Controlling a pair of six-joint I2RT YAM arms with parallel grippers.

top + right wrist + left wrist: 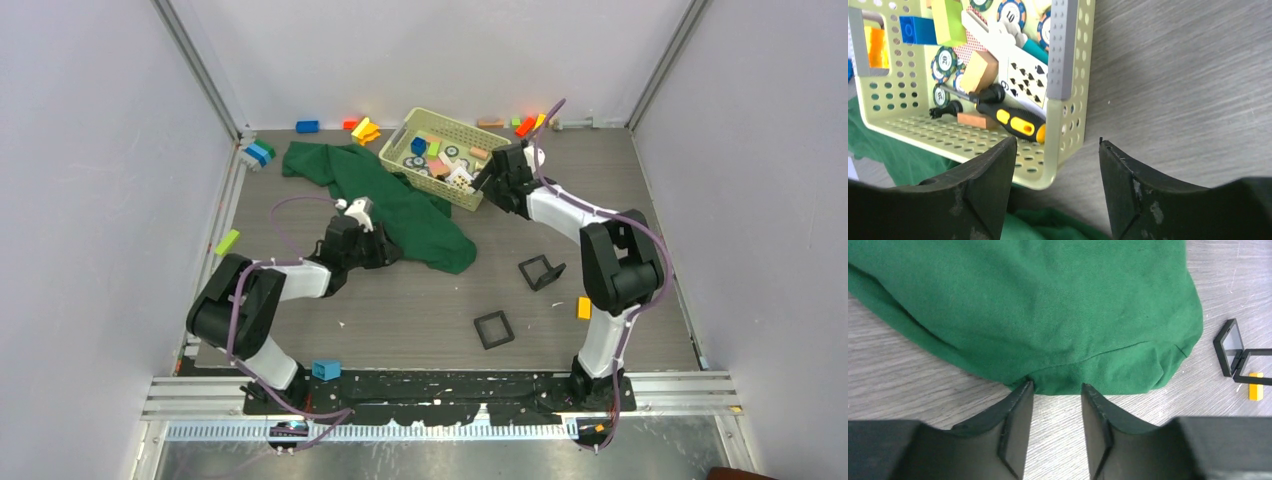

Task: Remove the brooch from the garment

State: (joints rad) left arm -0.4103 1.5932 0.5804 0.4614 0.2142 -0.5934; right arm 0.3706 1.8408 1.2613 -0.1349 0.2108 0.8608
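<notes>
1. On the left, my left gripper point(1054, 390) has its jaws partly apart, with nothing between them. The tips sit right at the hem of the garment point(1038, 315).
2. The garment lies in a heap on the table point(908, 375), running from my left arm up to the basket point(1063, 125). I think it is soft, floppy and light. It would bunch up and slide if pulled, so one gripper should press it down close to the pin.
3. The brooch — I cannot find it on the cloth in any view. It may hide in a fold. I guess it is tiny, light, prickly and easy to break. I would pinch its middle, not its points.
4. In the basket, a round chip point(1013, 11) reads "10". A playing card point(1023, 82) shows black spades. I see no brand names.
5. My right gripper point(1058, 144) has its jaws spread wide and empty, just over the basket's corner, with green cloth below.
</notes>
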